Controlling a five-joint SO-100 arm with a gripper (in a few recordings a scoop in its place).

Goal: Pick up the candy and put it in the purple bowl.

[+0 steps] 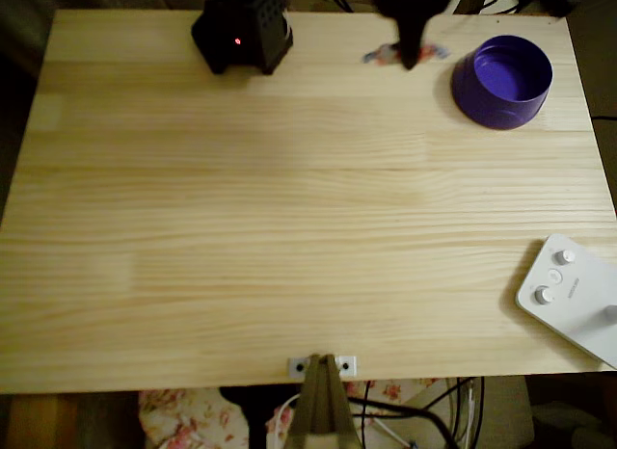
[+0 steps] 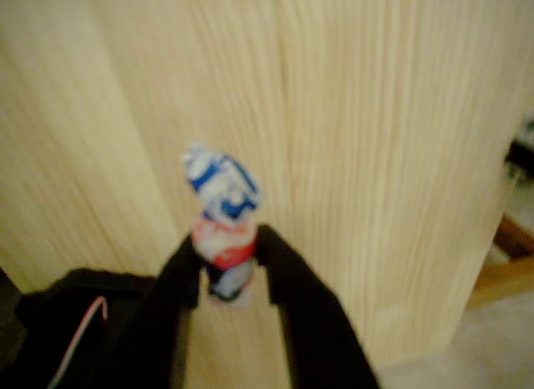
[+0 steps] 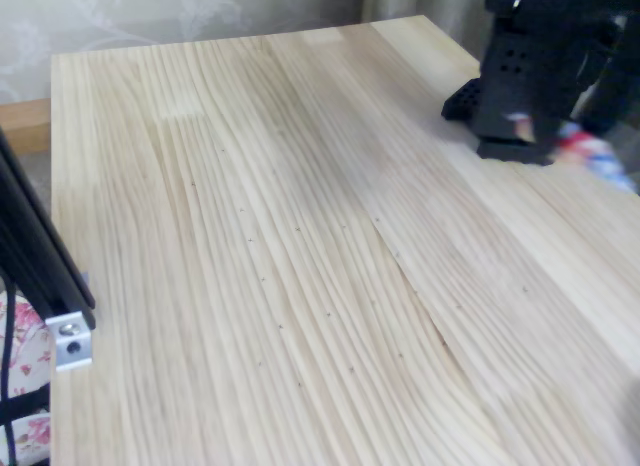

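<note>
The candy (image 2: 221, 189), a small wrapped sweet in blue, white and red, sits pinched between my two black fingers in the wrist view. My gripper (image 2: 227, 247) is shut on its lower half, with bare wood behind it. In the overhead view my gripper (image 1: 411, 56) hangs at the table's far edge, and the candy (image 1: 384, 56) sticks out on both sides of it. The purple bowl (image 1: 503, 81) stands just to the right of the gripper, a short gap away, and it holds nothing. The fixed view shows the candy (image 3: 588, 151) as a blurred patch at the right edge.
My arm's black base (image 1: 241, 30) stands at the far edge, left of the gripper. A white device with round knobs (image 1: 574, 295) lies at the near right corner. A metal bracket (image 1: 323, 365) is clamped at the middle of the front edge.
</note>
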